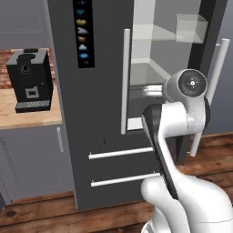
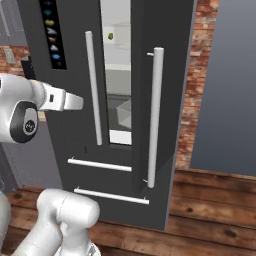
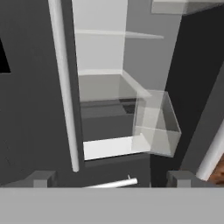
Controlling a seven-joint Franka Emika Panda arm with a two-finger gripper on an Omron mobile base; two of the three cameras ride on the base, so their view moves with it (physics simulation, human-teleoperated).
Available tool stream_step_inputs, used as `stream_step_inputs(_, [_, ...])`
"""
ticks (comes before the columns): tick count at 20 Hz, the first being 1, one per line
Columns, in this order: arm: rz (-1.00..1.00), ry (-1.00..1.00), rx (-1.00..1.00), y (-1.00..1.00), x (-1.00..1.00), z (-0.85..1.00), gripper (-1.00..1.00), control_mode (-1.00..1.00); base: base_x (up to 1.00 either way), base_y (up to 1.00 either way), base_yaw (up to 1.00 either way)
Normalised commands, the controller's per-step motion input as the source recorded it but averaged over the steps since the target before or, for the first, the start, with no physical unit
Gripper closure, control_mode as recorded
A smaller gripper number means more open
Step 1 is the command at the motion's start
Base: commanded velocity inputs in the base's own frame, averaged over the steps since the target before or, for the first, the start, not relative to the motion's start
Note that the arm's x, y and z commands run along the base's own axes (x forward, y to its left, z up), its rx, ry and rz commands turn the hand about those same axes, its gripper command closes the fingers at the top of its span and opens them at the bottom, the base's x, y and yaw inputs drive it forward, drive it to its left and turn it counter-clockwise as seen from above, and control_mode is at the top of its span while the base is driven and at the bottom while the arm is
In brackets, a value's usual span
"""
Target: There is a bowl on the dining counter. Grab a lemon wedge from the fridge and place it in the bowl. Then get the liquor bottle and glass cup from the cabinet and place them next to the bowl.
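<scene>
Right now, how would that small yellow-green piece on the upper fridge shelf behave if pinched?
The lemon wedge looks tiny beside the fridge shelf, so probably light. Its rounded shape may rock or slip sideways. Likely soft; squeeze gently.

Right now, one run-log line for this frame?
phase: fetch lemon | fridge: right door open | lemon wedge: on upper shelf | gripper: open, empty, facing interior | clear bin: on door
</scene>
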Motion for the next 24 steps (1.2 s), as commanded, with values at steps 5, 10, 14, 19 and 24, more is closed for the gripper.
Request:
stream_step_inputs(5, [-0.07, 0.00, -0.04, 0.00, 0.94, -0.04, -1.00, -1.00, 0.00, 0.00, 0.00])
stream_step_inputs(10, [-0.15, -0.01, -0.14, -0.12, 0.68, -0.05, -1.00, -1.00, 0.00, 0.00, 0.00])
stream_step_inputs(14, [-0.22, -0.03, -0.20, -0.33, 0.38, -0.06, -1.00, -1.00, 0.00, 0.00, 0.00])
stream_step_inputs(19, [-0.23, 0.00, -0.16, -0.56, 0.33, -0.02, -1.00, -1.00, 0.00, 0.00, 0.00])
stream_step_inputs(24, [-0.19, 0.00, -0.08, -0.75, 0.18, 0.00, -1.00, -1.00, 0.00, 0.00, 0.00])
